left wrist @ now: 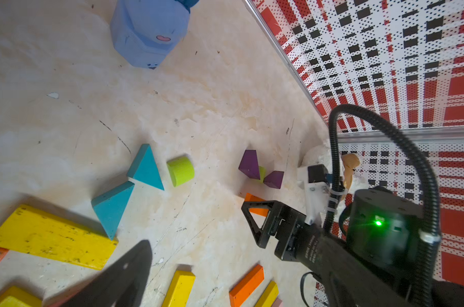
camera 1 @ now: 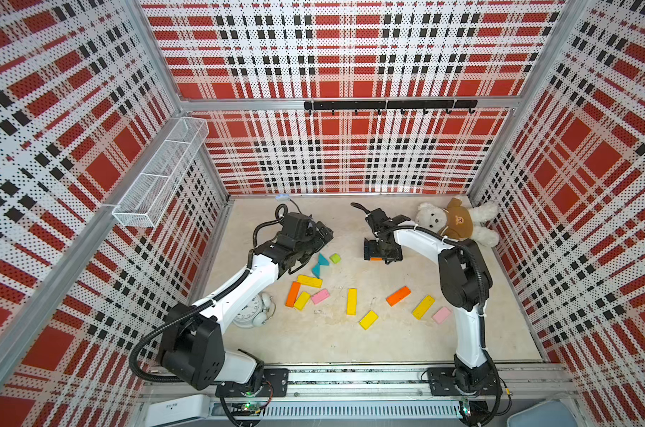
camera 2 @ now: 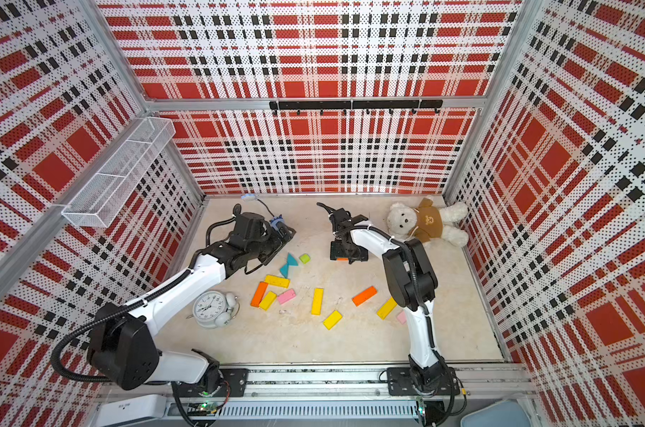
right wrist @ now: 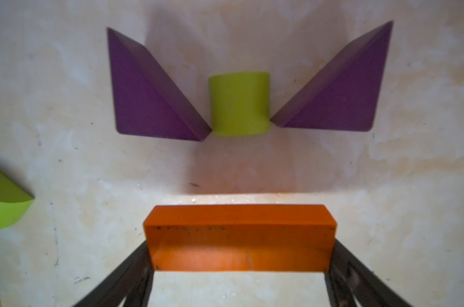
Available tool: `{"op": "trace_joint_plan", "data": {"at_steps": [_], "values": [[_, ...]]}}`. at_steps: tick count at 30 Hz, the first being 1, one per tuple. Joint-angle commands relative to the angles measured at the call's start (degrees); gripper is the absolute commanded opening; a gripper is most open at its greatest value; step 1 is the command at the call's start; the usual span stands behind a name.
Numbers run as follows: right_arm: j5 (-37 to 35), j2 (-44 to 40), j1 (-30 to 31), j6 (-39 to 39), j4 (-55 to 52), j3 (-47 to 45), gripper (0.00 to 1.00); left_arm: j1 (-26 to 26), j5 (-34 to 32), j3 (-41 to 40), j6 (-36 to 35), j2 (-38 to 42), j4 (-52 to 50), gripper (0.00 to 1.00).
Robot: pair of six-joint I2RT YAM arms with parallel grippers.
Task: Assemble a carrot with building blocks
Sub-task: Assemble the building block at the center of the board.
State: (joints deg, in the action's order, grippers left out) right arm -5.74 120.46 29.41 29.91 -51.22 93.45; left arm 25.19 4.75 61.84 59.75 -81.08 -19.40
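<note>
Orange bar (right wrist: 239, 236) in wide right jaws' grip, purple triangles (right wrist: 151, 106) and lime stub (right wrist: 239, 103) just beyond; left jaws wide, empty.

Red plaid perforated walls (camera 1: 350, 55) enclose a scuffed beige floor (camera 1: 313, 344)

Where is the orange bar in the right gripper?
In the right wrist view the orange bar is clamped in the right gripper, short of the lime-green stub between two purple triangles. In a top view it lies left of the plush bear.

White alarm clock (camera 2: 213, 308) on floor; plush bear (camera 1: 457, 222) back corner; wire basket (camera 1: 158, 177) on wall.
</note>
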Motion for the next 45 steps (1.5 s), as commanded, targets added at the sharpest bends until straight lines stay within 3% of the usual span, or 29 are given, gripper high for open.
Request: {"op": "trace_joint_plan", "data": {"at_steps": [1,23,45], "values": [[1.2,1.1,-0.7,-0.8,-0.1,2.0,0.85,-0.6,0.3,-0.6,-0.5,-0.5,1.3,1.00],[0.5,7.9,-2.3,-0.9,-3.1,9.4,0.86,-0.8,0.8,-0.7,-0.5,-0.1,1.6,0.99],[0.8,10.1,-3.2,0.7,-2.1,10.7,0.87,-0.8,0.9,-0.9,-0.4,-0.4,1.8,1.00]]}}
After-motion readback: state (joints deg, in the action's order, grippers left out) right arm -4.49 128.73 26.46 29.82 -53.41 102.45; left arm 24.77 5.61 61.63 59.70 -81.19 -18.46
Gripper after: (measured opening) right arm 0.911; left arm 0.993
